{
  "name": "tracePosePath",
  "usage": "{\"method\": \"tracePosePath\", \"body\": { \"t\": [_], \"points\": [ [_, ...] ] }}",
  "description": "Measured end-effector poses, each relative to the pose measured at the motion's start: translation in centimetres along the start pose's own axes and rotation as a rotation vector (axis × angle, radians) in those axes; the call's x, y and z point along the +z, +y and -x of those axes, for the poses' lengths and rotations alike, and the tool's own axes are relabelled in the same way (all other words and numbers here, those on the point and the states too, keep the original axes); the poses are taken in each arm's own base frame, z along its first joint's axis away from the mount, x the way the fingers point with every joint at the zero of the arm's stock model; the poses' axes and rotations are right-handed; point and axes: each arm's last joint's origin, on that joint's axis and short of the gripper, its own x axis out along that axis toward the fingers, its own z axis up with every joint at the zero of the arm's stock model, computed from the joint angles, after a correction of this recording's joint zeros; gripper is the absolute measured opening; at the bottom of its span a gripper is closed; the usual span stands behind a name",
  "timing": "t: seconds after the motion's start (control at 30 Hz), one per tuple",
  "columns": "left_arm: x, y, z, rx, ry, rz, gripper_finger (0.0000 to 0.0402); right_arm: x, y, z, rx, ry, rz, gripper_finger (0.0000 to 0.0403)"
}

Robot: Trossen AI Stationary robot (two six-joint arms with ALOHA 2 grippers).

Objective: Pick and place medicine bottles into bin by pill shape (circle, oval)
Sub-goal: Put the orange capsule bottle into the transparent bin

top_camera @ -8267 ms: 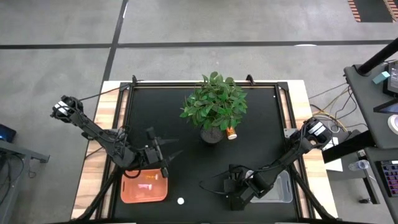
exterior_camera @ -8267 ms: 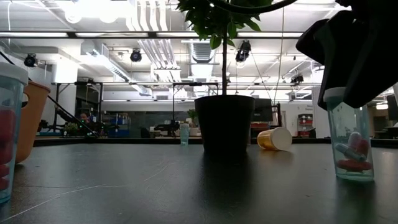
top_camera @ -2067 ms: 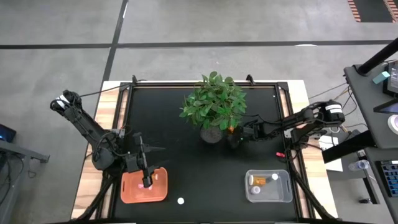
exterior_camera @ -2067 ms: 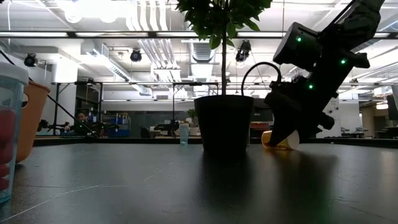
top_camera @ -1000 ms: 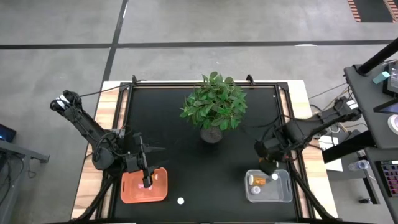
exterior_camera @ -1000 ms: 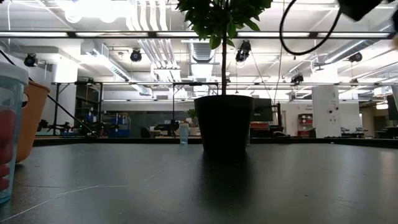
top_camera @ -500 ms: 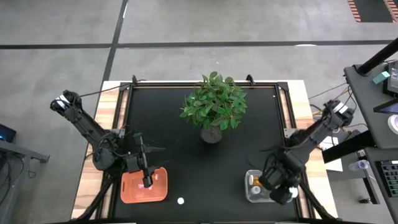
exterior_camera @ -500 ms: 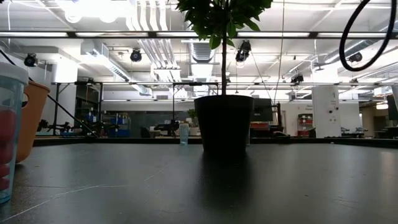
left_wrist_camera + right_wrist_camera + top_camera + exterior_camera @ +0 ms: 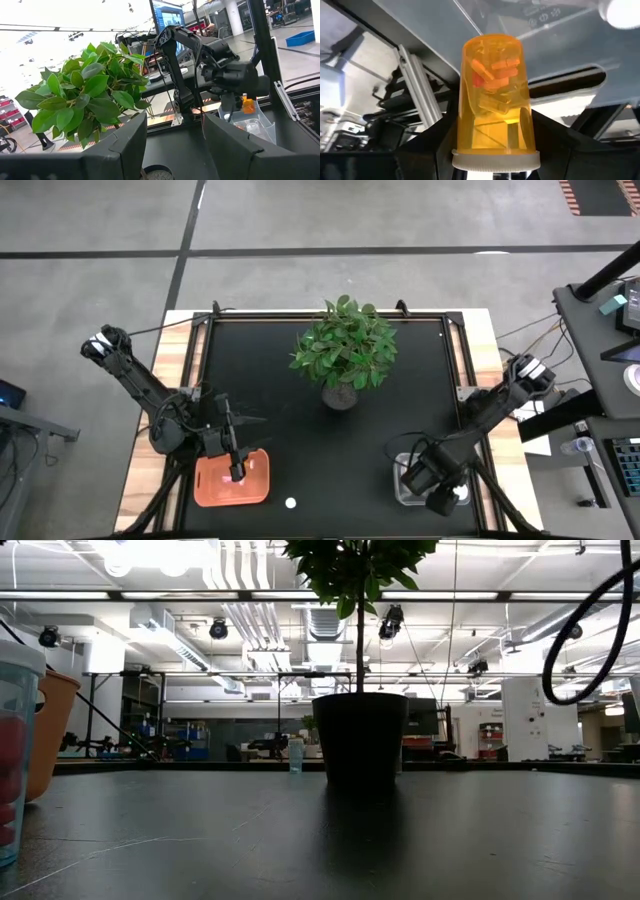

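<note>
The small orange bottle (image 9: 495, 95), light, hard and smooth, is pinched near its white cap by the right pincer (image 9: 495, 150) above the clear bin (image 9: 402, 480).

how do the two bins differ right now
The orange bin is opaque and sits near the left gripper; the clear bin is see-through and lies under the right gripper, which holds an orange bottle above it. The orange bin shows mostly from above; the clear bin is mostly hidden by the arm. Both are shallow and rectangular.
</note>
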Motion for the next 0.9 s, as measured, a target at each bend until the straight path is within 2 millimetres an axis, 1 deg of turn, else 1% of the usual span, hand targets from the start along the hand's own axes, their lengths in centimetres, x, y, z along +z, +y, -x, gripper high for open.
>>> {"method": "tracePosePath", "body": {
  "t": [0.23, 0.47, 0.77, 0.9],
  "points": [
    [0.0, 0.0, 0.0, 0.000, 0.000, 0.001, 0.0180, 1.4, 0.2, -0.7, -0.032, 0.015, 0.024, 0.0196],
    [0.0, 0.0, 0.0, 0.000, 0.000, 0.001, 0.0180, 2.5, -0.1, -0.8, -0.053, 0.029, 0.021, 0.0196],
    [0.0, 0.0, 0.0, 0.000, 0.000, 0.000, 0.0180, 3.4, -0.1, -1.3, -0.068, 0.039, 0.029, 0.0197],
    [0.0, 0.0, 0.0, 0.000, 0.000, 0.000, 0.0180, 3.6, -0.1, -1.3, -0.066, 0.040, 0.023, 0.0216]
  ]
}}
